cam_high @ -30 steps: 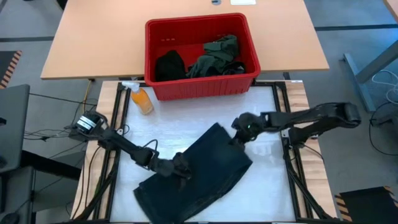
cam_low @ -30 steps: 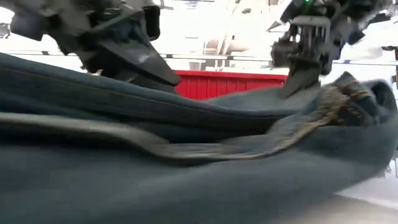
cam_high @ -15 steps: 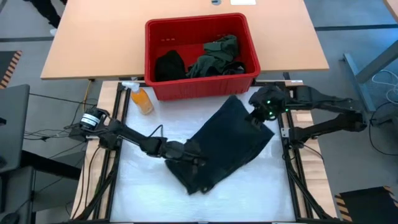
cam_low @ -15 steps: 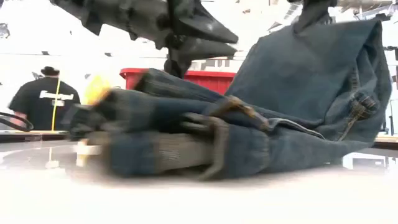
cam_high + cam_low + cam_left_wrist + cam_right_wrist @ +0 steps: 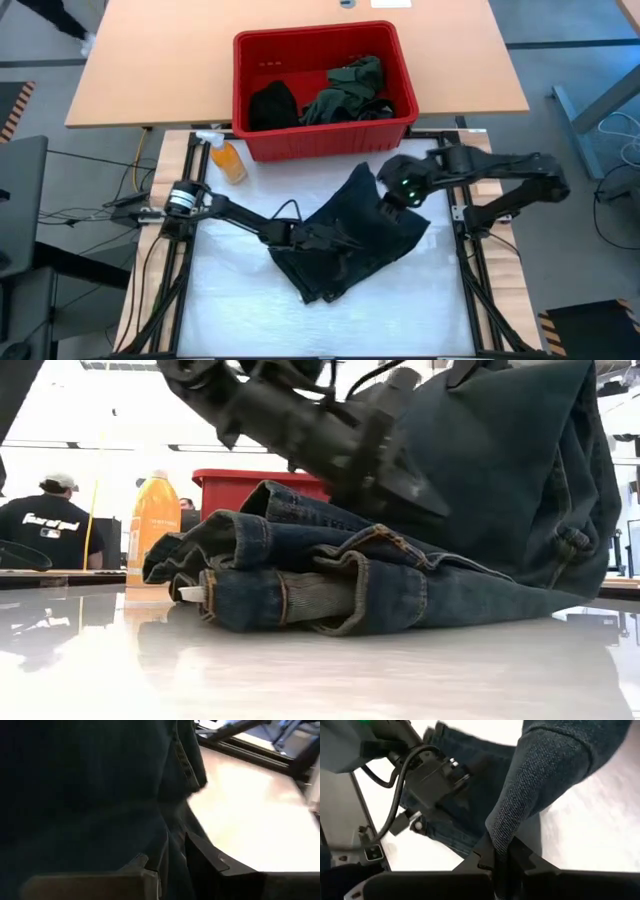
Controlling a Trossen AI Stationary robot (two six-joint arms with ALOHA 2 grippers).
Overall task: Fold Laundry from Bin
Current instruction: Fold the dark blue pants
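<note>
While right gripper pinches jeans edge aloft, left gripper now pinned in fold mid-table; jeans bunched since stretch, fold progressing. Bin still holds rest.

Dark denim trousers lie bunched in folds on the white surface, one end lifted. Red bin behind holds a black piece and an olive-green piece.
</note>
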